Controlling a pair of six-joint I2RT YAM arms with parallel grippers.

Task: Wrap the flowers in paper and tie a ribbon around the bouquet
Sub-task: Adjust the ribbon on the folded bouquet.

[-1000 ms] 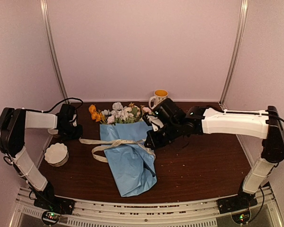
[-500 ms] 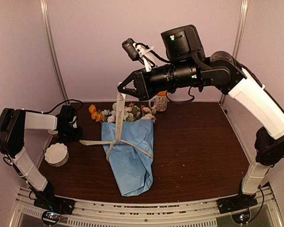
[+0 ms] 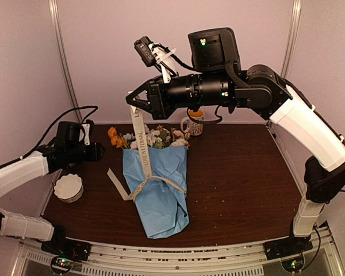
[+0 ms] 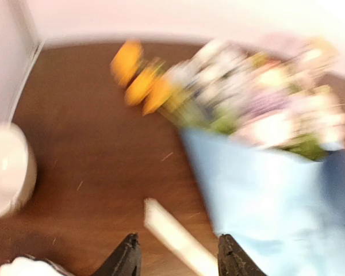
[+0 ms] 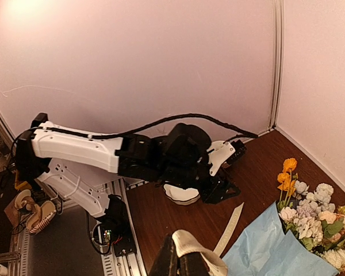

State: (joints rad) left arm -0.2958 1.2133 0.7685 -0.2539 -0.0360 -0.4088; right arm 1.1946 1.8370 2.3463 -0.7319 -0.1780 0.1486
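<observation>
**Ribbon held high at one end, loose at the other**

The bouquet (image 3: 161,192) lies on the table (image 3: 247,190), its long axis running near to far, with the flowers (image 3: 152,137) toward the back wall. The ribbon (image 3: 142,144) circles its waist. One end rises steeply to the right gripper (image 3: 133,102), which is clamped on it high above the flowers. The other end lies flat on the wood, slanting from the waist out to the left. The left gripper (image 3: 99,152) hovers just left of the bouquet, jaws apart and holding nothing. Its blurred wrist view shows the loose end lying below, between its fingers. It is much the nearer arm, but it is rising, likely to take the raised end from the right gripper.
</observation>
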